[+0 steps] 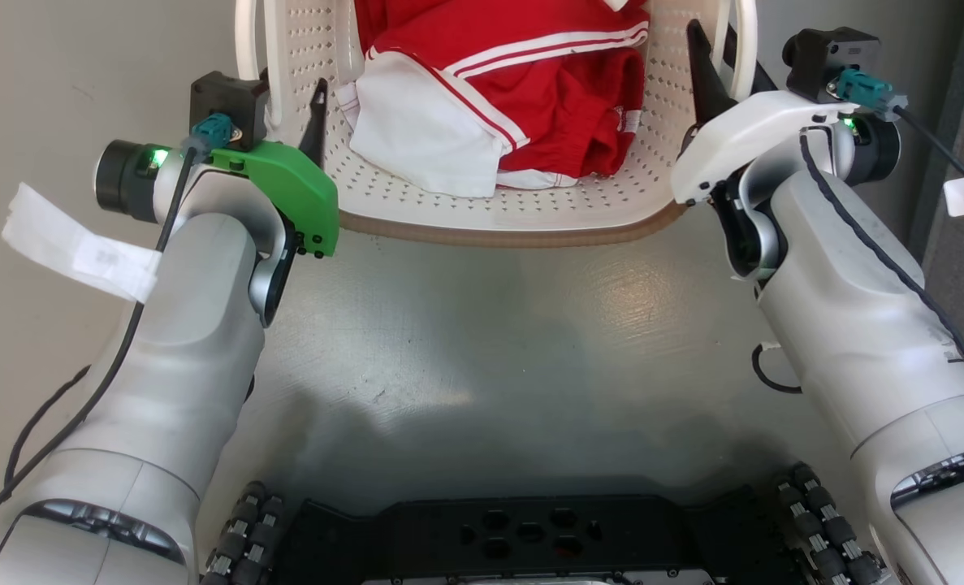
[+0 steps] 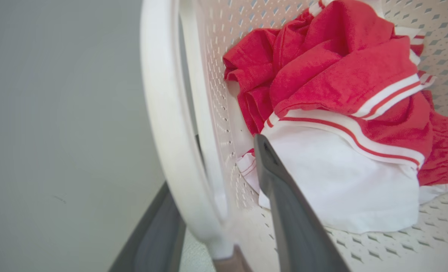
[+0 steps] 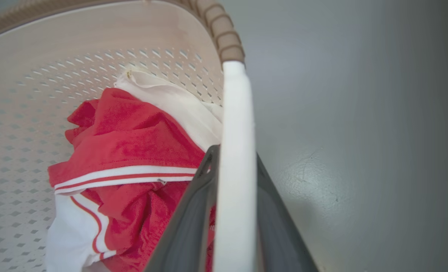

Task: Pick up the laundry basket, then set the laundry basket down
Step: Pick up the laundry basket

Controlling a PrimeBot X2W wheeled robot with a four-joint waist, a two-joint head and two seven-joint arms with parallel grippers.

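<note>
One laundry basket (image 1: 482,213) straight ahead between two arms; resting on or held above the grey floor (image 1: 482,341), cannot tell. Two white handles: right gripper (image 3: 235,155) pinched tight on one (image 3: 236,124); left gripper (image 2: 229,143) astride the other (image 2: 163,113), one finger inside, one outside, squeeze unclear. Inside, one red-and-white clothes heap (image 1: 514,106).

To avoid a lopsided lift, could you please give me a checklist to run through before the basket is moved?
1. Right gripper shut on right handle: ok.
2. Left gripper astride left handle: ok, the handle passes between its fingers.
3. Left grip tight: cannot tell.
4. Clothes wholly inside the basket: ok.
5. Basket off the floor: cannot tell.
</note>
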